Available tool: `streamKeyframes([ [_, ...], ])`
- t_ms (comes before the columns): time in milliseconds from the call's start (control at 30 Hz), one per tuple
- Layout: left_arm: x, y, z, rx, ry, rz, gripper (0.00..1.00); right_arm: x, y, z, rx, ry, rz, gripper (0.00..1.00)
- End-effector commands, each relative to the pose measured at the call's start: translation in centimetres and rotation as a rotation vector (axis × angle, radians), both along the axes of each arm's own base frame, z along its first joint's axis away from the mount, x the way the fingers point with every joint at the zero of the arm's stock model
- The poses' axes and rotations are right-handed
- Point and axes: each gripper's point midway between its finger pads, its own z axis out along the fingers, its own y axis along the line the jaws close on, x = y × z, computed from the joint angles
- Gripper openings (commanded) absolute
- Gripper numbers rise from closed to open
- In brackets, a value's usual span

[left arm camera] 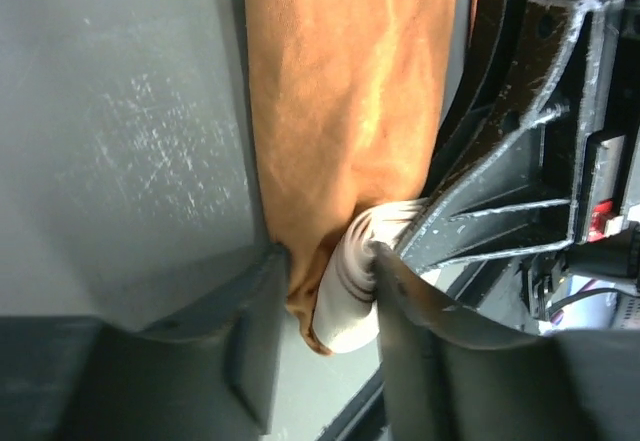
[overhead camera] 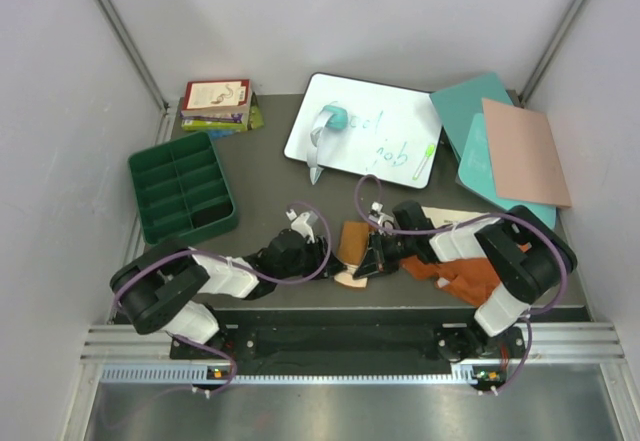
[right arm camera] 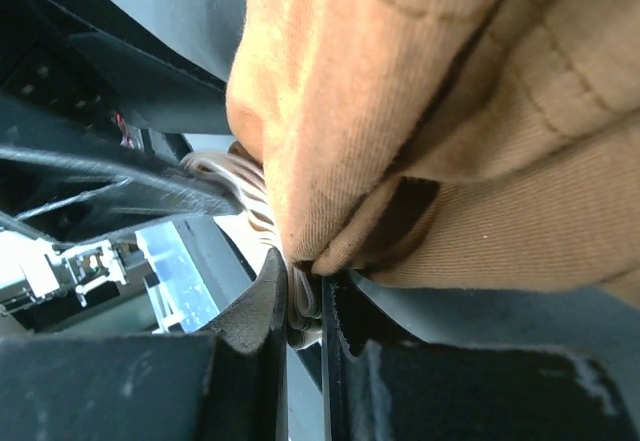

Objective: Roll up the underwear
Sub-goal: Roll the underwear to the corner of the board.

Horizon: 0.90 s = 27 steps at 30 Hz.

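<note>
The mustard-tan underwear (overhead camera: 352,242) lies at the near middle of the table, its cream waistband (overhead camera: 345,278) bunched at the near end. Both grippers meet on it. My left gripper (left arm camera: 330,283) has the rolled end between its fingers, one finger (left arm camera: 262,301) on tan cloth (left arm camera: 340,111) and the other against the waistband (left arm camera: 350,311). My right gripper (right arm camera: 305,291) is shut on a thin fold of waistband (right arm camera: 303,296), with tan cloth (right arm camera: 420,111) bulging above. A rust-orange and cream cloth lies partly under the right arm.
A green compartment tray (overhead camera: 180,189) stands at the left, books (overhead camera: 217,104) behind it. A whiteboard (overhead camera: 365,126) with a teal object (overhead camera: 331,118) and a green marker (overhead camera: 425,161) lies at the back. Teal (overhead camera: 468,101) and pink (overhead camera: 525,151) boards lie back right.
</note>
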Motion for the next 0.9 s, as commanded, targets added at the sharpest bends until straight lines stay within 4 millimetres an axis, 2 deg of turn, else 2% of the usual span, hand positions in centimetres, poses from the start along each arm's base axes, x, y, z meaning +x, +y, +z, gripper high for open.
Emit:
streamKeyframes([
  [0,-0.4,-0.2,-1.0,-0.006,-0.005,-0.033,0.30,-2.5,-1.8,-2.7,-0.111,0.087,0.033,0.00],
  [100,-0.8,-0.6,-1.5,-0.015,0.019,-0.054,0.10,-2.3,-1.8,-2.6,-0.116,0.083,0.031,0.01],
  [133,-0.9,-0.7,-1.4,-0.018,0.023,-0.060,0.01,-2.0,-1.9,-2.3,-0.124,0.074,0.026,0.10],
  [200,-1.0,-0.6,-1.5,-0.007,0.039,-0.057,0.00,-1.8,-2.0,-1.7,-0.132,0.043,0.036,0.23],
  [233,-1.0,-0.4,-1.6,0.007,0.046,-0.056,0.00,-0.9,-1.9,-0.6,-0.132,-0.018,0.026,0.33],
  [300,-1.3,0.1,-2.1,0.056,0.078,-0.054,0.00,-0.9,-2.5,0.5,-0.158,-0.065,0.043,0.40],
  [400,-2.1,0.4,-2.2,0.112,0.134,-0.101,0.00,0.7,-3.0,4.1,-0.173,-0.223,0.031,0.48],
  [433,-2.3,0.5,-2.2,0.126,0.149,-0.118,0.00,1.3,-3.3,4.7,-0.196,-0.275,0.015,0.50],
  [467,-2.3,0.5,-2.0,0.135,0.162,-0.124,0.00,1.8,-3.3,6.4,-0.181,-0.365,0.011,0.51],
  [600,-3.5,1.7,-2.7,0.174,0.276,-0.151,0.00,2.0,-2.1,9.3,-0.197,-0.637,0.029,0.53],
  [633,-3.4,2.0,-2.8,0.172,0.294,-0.147,0.00,2.7,-2.1,9.5,-0.233,-0.706,-0.001,0.53],
  [667,-3.7,1.8,-2.5,0.153,0.320,-0.169,0.00,1.3,-0.9,9.7,-0.219,-0.760,0.055,0.53],
  [733,-3.7,2.1,-2.5,0.156,0.355,-0.171,0.00,1.1,0.1,10.1,-0.216,-0.866,0.048,0.53],
  [767,-3.7,2.2,-2.5,0.158,0.371,-0.175,0.00,0.0,1.0,10.1,-0.213,-0.909,0.091,0.53],
  [833,-3.9,2.4,-2.6,0.164,0.411,-0.199,0.00,-0.2,1.9,9.7,-0.243,-0.970,0.105,0.53],
  [867,-4.0,2.5,-2.9,0.170,0.430,-0.202,0.00,-1.4,2.9,9.6,-0.231,-0.993,0.149,0.53],
])
